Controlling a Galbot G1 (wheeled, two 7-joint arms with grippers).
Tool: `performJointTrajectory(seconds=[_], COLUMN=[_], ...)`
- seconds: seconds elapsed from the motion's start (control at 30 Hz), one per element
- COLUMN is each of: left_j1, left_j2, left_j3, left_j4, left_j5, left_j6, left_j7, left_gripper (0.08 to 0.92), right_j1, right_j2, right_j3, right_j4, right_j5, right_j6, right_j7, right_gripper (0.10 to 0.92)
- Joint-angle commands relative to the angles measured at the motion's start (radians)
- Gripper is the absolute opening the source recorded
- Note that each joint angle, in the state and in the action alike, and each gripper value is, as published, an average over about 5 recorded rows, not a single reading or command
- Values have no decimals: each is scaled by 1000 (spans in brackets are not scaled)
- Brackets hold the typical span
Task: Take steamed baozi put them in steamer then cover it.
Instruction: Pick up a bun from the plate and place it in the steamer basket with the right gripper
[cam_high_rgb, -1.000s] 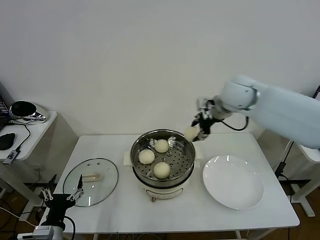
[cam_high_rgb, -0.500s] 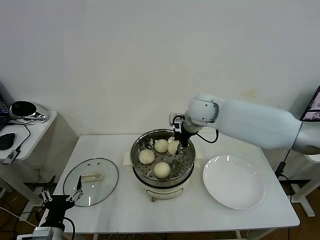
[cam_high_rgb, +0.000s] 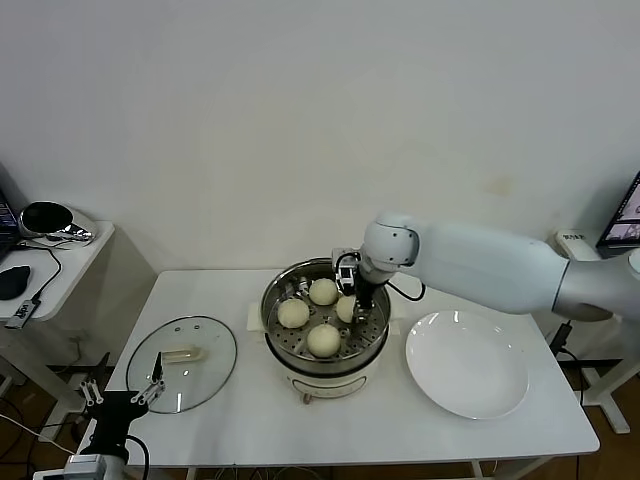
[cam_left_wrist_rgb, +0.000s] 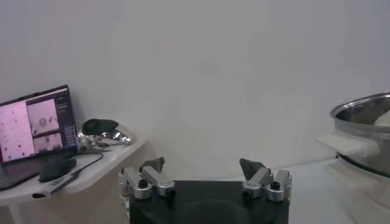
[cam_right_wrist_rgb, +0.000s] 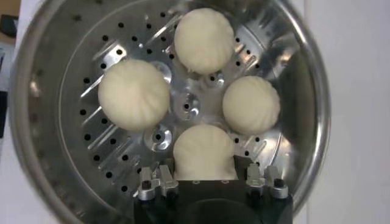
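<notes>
The steamer (cam_high_rgb: 272, 300) stands at the table's middle on its white pot base. Three baozi (cam_high_rgb: 322, 291) (cam_high_rgb: 292, 313) (cam_high_rgb: 323, 340) lie on its perforated floor. A further baozi (cam_high_rgb: 346, 308) is low inside the basket at its right side, and my right gripper (cam_high_rgb: 351, 296) is shut on it. In the right wrist view this baozi (cam_right_wrist_rgb: 203, 152) sits between the jaws of the right gripper (cam_right_wrist_rgb: 204, 178), beside the others (cam_right_wrist_rgb: 133, 94). The cover (cam_high_rgb: 182, 362) lies flat on the table to the left. My left gripper (cam_high_rgb: 125, 393) is parked open above the table's front left corner.
An empty white plate (cam_high_rgb: 466, 365) lies to the right of the steamer. A side table (cam_high_rgb: 70, 262) with a mouse and a dark object stands at the far left. The left wrist view shows a laptop (cam_left_wrist_rgb: 33, 125) and the steamer's wall (cam_left_wrist_rgb: 365, 122).
My right arm has carried the baozi leftwards from beyond the steamer's right rim and down into the basket, beside the three lying there. The left arm has not moved.
</notes>
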Motion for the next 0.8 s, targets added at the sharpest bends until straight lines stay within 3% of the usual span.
performJointTrajectory(seconds=[0.03,0.2,0.37,0.5,0.67,0.8], left_j1=[-1,-5,-5,-6,-5,-10], left_j2=[-1,0,2,3,-1,-6], left_j3=[0,0,-2,-4,2,8], left_j4=[1,2,-1,0,-1,2], left_j5=[0,0,-1,-9,-20,-23], left_j6=[0,1,2,0,-3,-4], left_j7=[0,-1,-1,2,1,-1], left_gripper=[823,823,823,823,823,823], right_j1=[-27,-32,-18,-41,-205,-518], right_j2=[8,-13,-63,-147,-323,-467], right_j3=[4,22,64,137,358,628], right_j4=[-13,6,46,113,290,423], right_j5=[-34,-16,1,11,57,98], right_j6=[-7,-15,-13,-4,28,137], right_j7=[5,8,7,35,212,433], right_gripper=[603,640,771,818,822,823])
